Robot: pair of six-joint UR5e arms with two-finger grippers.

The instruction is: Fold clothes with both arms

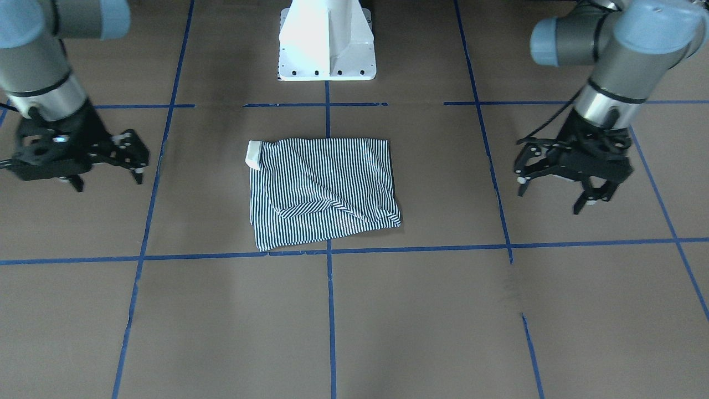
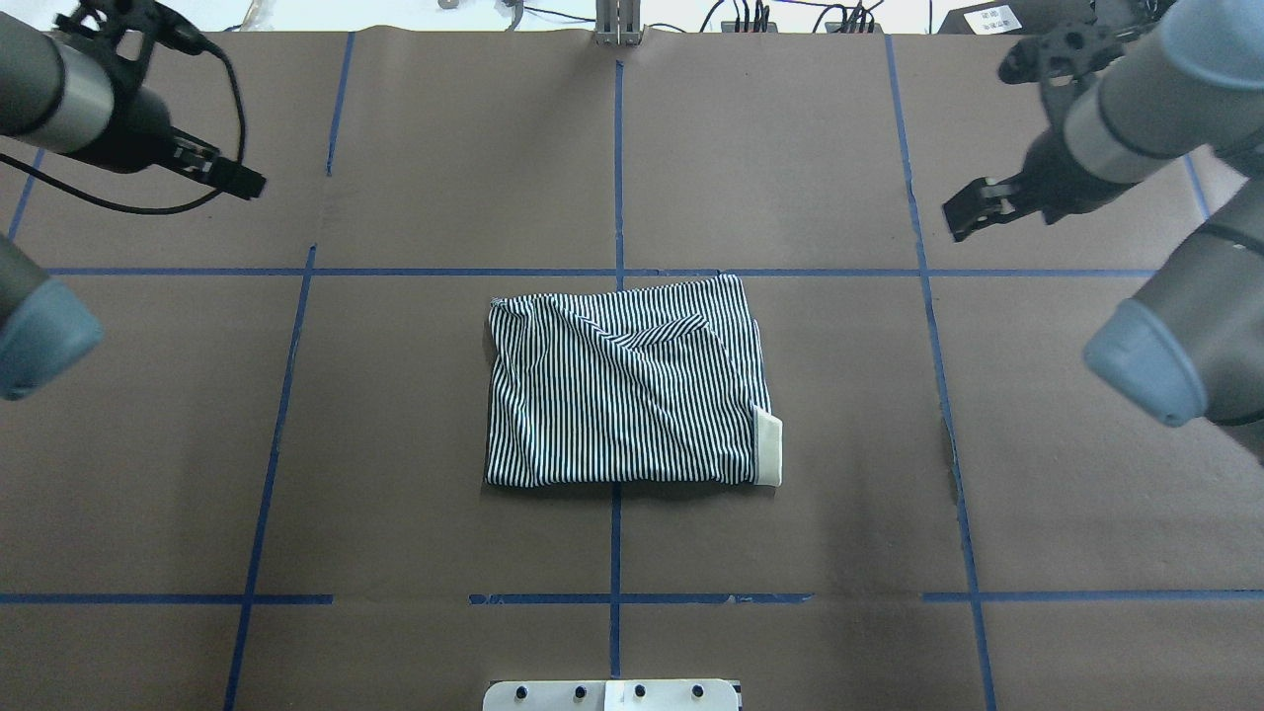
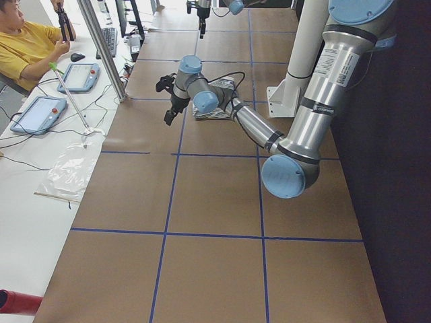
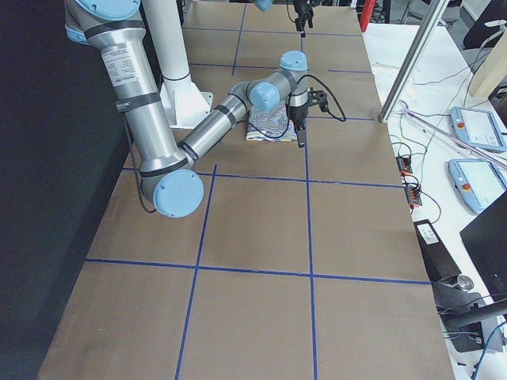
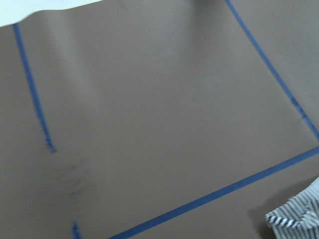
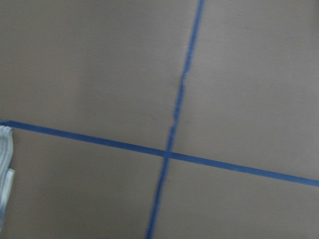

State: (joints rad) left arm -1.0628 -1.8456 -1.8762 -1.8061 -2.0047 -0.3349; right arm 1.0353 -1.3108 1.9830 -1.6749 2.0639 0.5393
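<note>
Counter (image 1: 421,321): brown surface with a grid of blue tape.

Left arm (image 1: 620,61) and right arm (image 1: 39,72) hang over opposite ends of the counter, each well apart from the garment.

Polo shirt (image 1: 324,191): lies flat at the counter's centre, near the white pedestal (image 1: 327,44). It forms a compact rectangle of overlapping layers.

Judged step: folding looks complete or nearly so (one flap lies diagonal, and the edge on the operators' side runs a little askew). Any next move would call for both arms to come in from the sides and take opposite corners for a last fold or a tidy.

Left tool (image 1: 549,194): jaws spread wide, holding nothing, touching nothing.

Right tool (image 1: 108,182): likewise wide apart, empty, clear of the cloth.

Cream collar (image 1: 254,154): pokes out at the shirt's corner on the right arm's side.
</note>
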